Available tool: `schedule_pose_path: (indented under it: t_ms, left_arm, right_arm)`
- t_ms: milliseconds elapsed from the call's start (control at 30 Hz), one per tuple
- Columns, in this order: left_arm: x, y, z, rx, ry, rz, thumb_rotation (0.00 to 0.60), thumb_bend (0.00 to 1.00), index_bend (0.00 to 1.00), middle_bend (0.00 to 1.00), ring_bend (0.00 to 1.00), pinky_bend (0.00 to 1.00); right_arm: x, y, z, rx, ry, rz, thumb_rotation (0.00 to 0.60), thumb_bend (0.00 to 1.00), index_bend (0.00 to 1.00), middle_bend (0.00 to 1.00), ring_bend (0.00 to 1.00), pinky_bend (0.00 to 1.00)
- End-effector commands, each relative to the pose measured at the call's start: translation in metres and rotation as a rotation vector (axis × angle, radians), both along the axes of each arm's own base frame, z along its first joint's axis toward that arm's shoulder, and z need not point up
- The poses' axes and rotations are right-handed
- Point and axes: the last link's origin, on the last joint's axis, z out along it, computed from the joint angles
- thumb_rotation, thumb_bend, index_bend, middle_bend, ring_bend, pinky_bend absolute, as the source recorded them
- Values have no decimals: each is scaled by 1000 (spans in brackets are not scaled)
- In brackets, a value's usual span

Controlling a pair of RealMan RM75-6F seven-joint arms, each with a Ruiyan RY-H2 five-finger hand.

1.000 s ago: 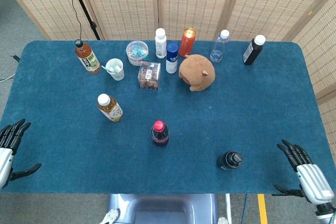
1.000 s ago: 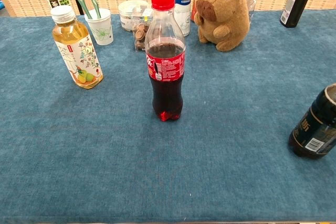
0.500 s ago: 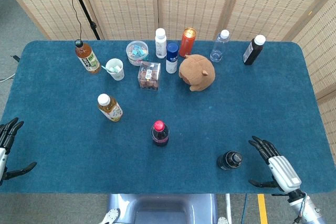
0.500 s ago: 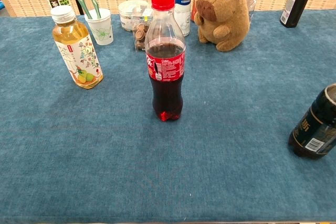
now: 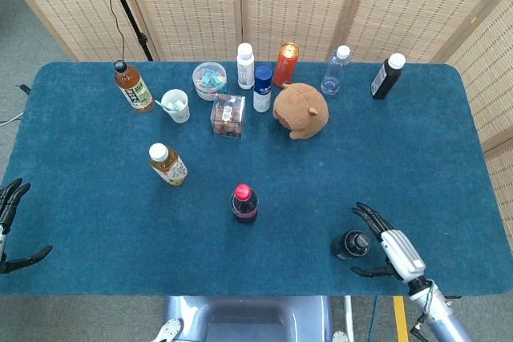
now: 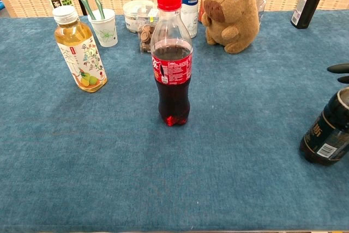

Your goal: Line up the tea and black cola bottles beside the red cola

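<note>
Right hand [image 5: 394, 249] is closing in on the black cola bottle [image 5: 351, 244]: a second ago it was out at the right edge of the tabletop [image 5: 88, 174], half a second ago partway in, now it's sitting just beside the bottle on its right. Fingers [image 5: 365, 214] are spread and holding nothing, curving toward the bottle with the thumb reaching in from the near side. From the head view, nothing is touching yet. Chest view is now catching dark fingertips [image 6: 339, 69] poking in above the bottle at the right edge; they weren't there before.

Left hand [image 5: 10, 226] is sitting at the far left edge, fingers open and empty, drifting slightly further out of view than a second ago. It's not working anything.

Bottles haven't moved. Red cola [image 5: 244, 203] is standing upright near the front centre. Black cola is standing to its right, well apart, near the front edge. The tea bottle [image 5: 167, 163] is tilting a bit in the head view, back and to the left of the red cola, also apart from it.

Read: this is the reach phase for the black cola grasp, hand nearly lined up. Probably next is wrapping the bottle, then sliding or carrying it left next to the red cola. Tea is left untouched, likely the left hand's job.
</note>
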Motion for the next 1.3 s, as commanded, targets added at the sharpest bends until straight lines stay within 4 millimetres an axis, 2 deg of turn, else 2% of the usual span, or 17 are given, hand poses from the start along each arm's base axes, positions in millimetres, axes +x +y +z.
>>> schedule_pose_path:
  t_ms: [33, 100, 233, 333, 367, 433, 500, 633, 833, 1000, 1300]
  left_arm:
    - [0, 0, 0, 0, 0, 1, 600, 27, 0, 0, 0, 0]
    - [0, 0, 0, 0, 0, 3, 600, 27, 0, 0, 0, 0]
    - [-1, 0, 1, 2, -4, 4, 600, 26, 0, 0, 0, 0]
    - [-1, 0, 1, 4, -7, 4, 600, 27, 0, 0, 0, 0]
    - [-1, 0, 1, 3, -7, 4, 600, 27, 0, 0, 0, 0]
    - [-1, -1, 2, 2, -9, 4, 600, 27, 0, 0, 0, 0]
    - [-2, -1, 2, 2, -10, 6, 600, 27, 0, 0, 0, 0]
    - [-2, 0, 3, 3, -14, 9, 600, 27, 0, 0, 0, 0]
    - [-1, -1, 1, -10, -13, 10, 600, 27, 0, 0, 0, 0]
    - [-1, -1, 0, -11, -9, 13, 600, 27, 0, 0, 0, 0]
    - [-2, 2, 0, -14, -9, 21, 600, 27, 0, 0, 0, 0]
  right_arm:
    - [-1, -3, -6, -5, 11, -4, 600, 0, 32, 87, 242, 314]
    - [0, -3, -8, -10, 6, -6, 600, 0, 102, 162, 323, 377]
    - [0, -3, -10, -21, -11, -4, 600, 0, 319, 390, 509, 525]
    - [1, -3, -13, -19, -24, -12, 600, 23, 460, 520, 606, 605]
    - [1, -4, -13, -19, -27, -13, 600, 66, 488, 543, 624, 616]
    - [1, -5, -14, -25, -28, -15, 600, 279, 553, 593, 662, 629]
    - [2, -7, -13, -41, -27, -12, 600, 406, 585, 617, 685, 630]
    - [8, -15, -11, -70, -22, 8, 600, 493, 602, 631, 701, 630]
    - [26, -38, -12, -72, -29, 17, 600, 539, 601, 631, 701, 630]
    - [50, -60, -22, -29, -52, 12, 600, 546, 600, 631, 701, 630]
    - [97, -82, -41, 31, -150, -10, 600, 548, 600, 631, 701, 630]
